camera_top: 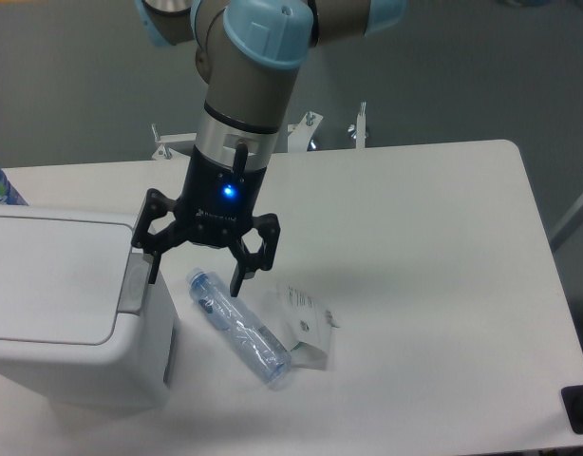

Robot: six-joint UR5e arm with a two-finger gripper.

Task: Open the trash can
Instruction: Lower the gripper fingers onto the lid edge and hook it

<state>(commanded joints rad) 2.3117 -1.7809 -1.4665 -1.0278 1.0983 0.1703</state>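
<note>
Trash can (59, 304), lid shut, at the table's (434, 285) left front edge.
Gripper (196, 275) spread wide, holding nothing, poised just right of the can's grey latch tab (132, 283); plastic bottle (236, 326) lies below the fingers, bare tabletop to the right.
</note>
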